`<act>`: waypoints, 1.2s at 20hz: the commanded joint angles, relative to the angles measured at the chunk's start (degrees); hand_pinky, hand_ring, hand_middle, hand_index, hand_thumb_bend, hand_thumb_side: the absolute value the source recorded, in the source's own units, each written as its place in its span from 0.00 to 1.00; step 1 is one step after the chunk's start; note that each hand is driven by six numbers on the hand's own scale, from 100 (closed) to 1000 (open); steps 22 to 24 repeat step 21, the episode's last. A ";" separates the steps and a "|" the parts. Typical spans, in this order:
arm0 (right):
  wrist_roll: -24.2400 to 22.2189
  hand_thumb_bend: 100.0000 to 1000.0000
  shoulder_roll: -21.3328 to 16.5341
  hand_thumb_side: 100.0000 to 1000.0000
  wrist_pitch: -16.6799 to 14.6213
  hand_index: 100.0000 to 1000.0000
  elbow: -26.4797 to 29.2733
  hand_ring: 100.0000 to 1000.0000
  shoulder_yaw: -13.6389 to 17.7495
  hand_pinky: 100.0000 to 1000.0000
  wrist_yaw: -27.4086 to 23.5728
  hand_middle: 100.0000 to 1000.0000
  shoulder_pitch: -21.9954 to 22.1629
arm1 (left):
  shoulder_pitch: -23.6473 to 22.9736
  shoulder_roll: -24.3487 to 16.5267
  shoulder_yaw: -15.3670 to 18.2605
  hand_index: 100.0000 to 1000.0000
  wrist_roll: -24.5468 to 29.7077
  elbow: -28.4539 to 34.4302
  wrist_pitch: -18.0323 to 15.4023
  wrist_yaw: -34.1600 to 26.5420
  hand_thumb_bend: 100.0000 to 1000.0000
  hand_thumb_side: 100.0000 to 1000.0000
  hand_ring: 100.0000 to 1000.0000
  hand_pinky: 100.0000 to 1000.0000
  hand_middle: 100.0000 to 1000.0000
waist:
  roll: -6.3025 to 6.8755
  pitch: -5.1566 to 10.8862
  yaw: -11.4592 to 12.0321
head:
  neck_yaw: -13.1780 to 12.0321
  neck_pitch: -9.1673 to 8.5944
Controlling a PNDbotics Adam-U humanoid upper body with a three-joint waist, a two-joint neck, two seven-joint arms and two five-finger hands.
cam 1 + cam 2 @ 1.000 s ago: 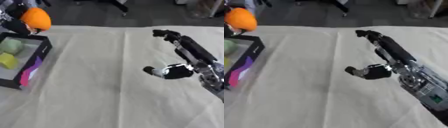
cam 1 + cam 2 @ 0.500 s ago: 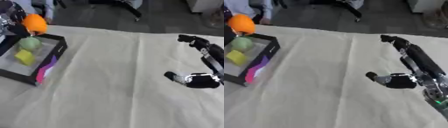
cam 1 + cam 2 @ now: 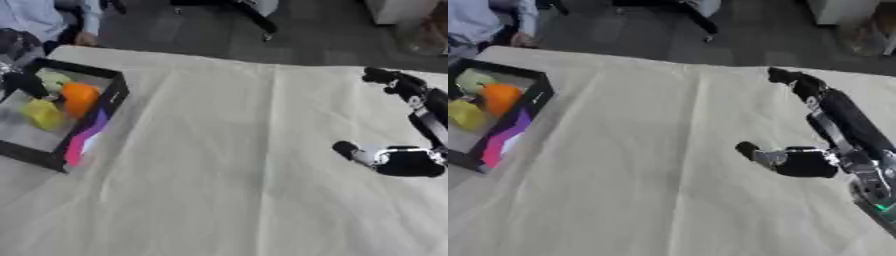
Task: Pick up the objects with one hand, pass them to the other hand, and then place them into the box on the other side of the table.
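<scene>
The black box [image 3: 115, 98] is sitting at the left end of the cloth-covered counter [image 3: 227, 165], and the orange object [image 3: 79, 97] is lying inside it, next to a yellow piece [image 3: 42, 113] and a pale green one [image 3: 52, 79]. Over on the right, the right hand [image 3: 798, 161] is hovering well above the cloth with its fingers stretched out and relaxed, holding nothing. At the box's far left edge something dark is showing; it is the left hand.

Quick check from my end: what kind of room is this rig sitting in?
Probably an office or lab workspace: a table under a cream cloth, a dark floor behind with a chair base, and a black box of toy-like items.
</scene>
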State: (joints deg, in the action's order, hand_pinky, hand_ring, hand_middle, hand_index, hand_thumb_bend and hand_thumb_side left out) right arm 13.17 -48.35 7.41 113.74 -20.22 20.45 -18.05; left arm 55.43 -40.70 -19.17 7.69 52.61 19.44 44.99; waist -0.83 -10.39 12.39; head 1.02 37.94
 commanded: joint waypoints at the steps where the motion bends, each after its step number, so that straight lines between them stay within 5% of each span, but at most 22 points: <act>1: 0.64 0.50 -1.32 0.45 0.01 0.96 0.86 0.90 1.09 0.82 -0.29 0.82 -0.20 | 0.80 -1.39 2.09 0.93 1.47 -1.25 1.21 3.22 0.96 0.90 0.82 0.89 0.76 | -0.52 0.23 -0.06 | 0.55 0.27; 4: 1.12 0.50 -1.48 0.44 -0.24 0.96 0.86 0.90 1.36 0.82 -0.59 0.82 0.12 | 0.52 -1.61 2.63 0.94 2.43 -1.13 3.31 3.59 0.89 0.77 0.82 0.89 0.77 | -0.43 0.31 -0.16 | 0.94 0.49; 6: 1.49 0.50 -1.45 0.44 -0.32 0.96 0.86 0.90 1.58 0.82 -0.74 0.82 0.58 | 0.19 -2.00 3.26 0.88 2.06 -0.03 4.32 2.43 0.64 0.69 0.80 0.88 0.76 | -0.36 0.36 -0.21 | 1.23 0.67; 9: 2.60 0.44 -1.11 0.39 -0.41 0.96 0.86 0.89 2.26 0.81 -1.68 0.83 1.68 | -0.99 -2.94 5.39 0.80 -1.69 4.72 7.19 -3.14 0.27 0.37 0.73 0.83 0.72 | -0.31 0.41 -0.31 | 1.90 0.92; 12: 4.74 0.26 -0.74 0.39 -0.32 0.96 0.86 0.90 3.85 0.80 -3.82 0.83 3.59 | -3.45 -3.71 7.75 0.77 -7.87 13.69 10.72 -13.56 0.07 0.41 0.65 0.77 0.68 | -0.25 0.46 -0.43 | 3.83 1.43; 16: 9.74 0.10 0.45 0.32 -0.76 0.95 0.86 0.90 7.66 0.77 -10.09 0.82 8.07 | -8.49 -4.47 9.76 0.77 -20.39 27.22 12.80 -32.93 0.02 0.60 0.62 0.72 0.68 | -0.45 0.58 -0.85 | 8.96 2.28; 21: 15.50 0.33 1.66 0.03 -4.15 0.92 0.86 0.87 14.82 0.74 -16.61 0.78 13.44 | -13.37 -4.12 9.62 0.75 -33.56 37.44 10.61 -51.18 0.01 0.60 0.58 0.68 0.63 | -0.63 0.80 -1.54 | 12.24 3.15; 24: 15.50 0.33 1.66 0.03 -4.15 0.92 0.86 0.87 14.82 0.74 -16.61 0.78 13.44 | -13.37 -4.12 9.62 0.75 -33.56 37.44 10.61 -51.18 0.01 0.60 0.58 0.68 0.63 | -0.63 0.80 -1.54 | 12.24 3.15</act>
